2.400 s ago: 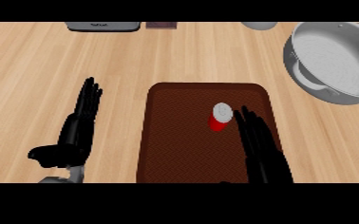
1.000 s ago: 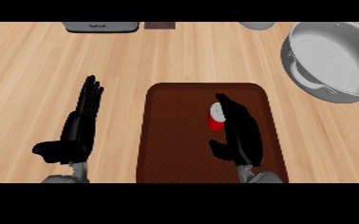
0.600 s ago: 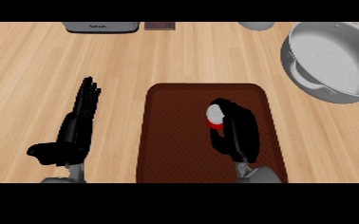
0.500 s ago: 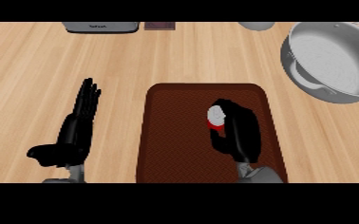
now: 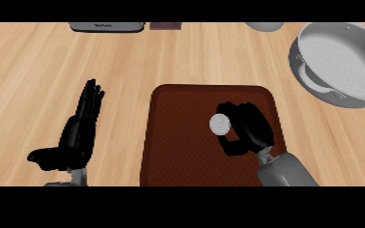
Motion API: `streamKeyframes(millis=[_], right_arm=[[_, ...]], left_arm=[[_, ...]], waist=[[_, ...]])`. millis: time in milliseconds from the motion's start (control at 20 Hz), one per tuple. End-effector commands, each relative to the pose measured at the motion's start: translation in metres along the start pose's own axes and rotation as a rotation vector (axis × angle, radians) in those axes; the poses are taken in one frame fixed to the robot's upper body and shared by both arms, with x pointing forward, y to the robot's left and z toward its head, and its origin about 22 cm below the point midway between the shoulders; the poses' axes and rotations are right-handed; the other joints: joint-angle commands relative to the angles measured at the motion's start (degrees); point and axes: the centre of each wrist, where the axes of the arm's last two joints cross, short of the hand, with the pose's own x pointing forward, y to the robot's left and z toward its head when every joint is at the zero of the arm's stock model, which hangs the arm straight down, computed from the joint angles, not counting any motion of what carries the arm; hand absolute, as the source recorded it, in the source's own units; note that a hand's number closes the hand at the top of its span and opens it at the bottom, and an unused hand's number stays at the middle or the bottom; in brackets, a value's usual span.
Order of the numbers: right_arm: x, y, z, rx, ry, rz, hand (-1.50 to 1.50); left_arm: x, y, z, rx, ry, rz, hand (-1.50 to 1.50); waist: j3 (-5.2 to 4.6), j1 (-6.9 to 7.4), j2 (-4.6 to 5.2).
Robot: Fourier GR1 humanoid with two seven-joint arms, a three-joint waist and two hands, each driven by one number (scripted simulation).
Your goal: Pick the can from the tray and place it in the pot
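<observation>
Over tray [image 5: 182, 125], right hand [image 5: 251, 129] curled round can [image 5: 219, 124], body hidden; pot [image 5: 335, 50] cut off.

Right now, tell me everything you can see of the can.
Of the can only the top shows: a pale grey round disc facing up, so it looks upright. The right hand curls round its body and hides it. It is over the dark red tray's right half; contact with the tray cannot be told.
</observation>
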Motion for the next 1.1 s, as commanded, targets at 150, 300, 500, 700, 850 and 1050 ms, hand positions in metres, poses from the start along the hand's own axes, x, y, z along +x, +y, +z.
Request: streamKeyframes(millis=[150, 300, 500, 700, 850, 1050], right_arm=[[-0.026, -0.050, 0.007, -0.035, -0.155, 0.043, 1.50], [0.000, -0.061, 0.005, -0.186, -0.166, -0.020, 1.50], [-0.007, -0.090, 0.034, -0.327, -0.183, -0.013, 1.50], [-0.004, -0.117, 0.053, -0.409, -0.079, 0.044, 1.50], [-0.017, -0.134, 0.058, -0.468, 0.007, 0.038, 1.50], [-0.038, -0.153, 0.050, -0.495, 0.079, 0.030, 1.50]], left_arm=[[-0.007, 0.007, -0.002, 0.017, 0.000, -0.019, 0.00], [0.005, -0.004, 0.002, 0.010, 0.009, -0.006, 0.00], [0.000, 0.000, 0.000, 0.025, 0.005, -0.026, 0.00], [-0.005, 0.000, -0.006, 0.030, -0.008, -0.017, 0.00], [0.009, -0.003, -0.003, 0.032, -0.011, -0.008, 0.00], [0.000, 0.000, -0.016, 0.007, 0.012, -0.001, 0.00]], waist=[[0.14, -1.22, 0.08], [0.17, -1.10, 0.01], [0.16, -1.52, -0.02], [0.13, -1.65, 0.03], [0.15, -1.34, 0.05], [0.16, -1.14, 0.20]])
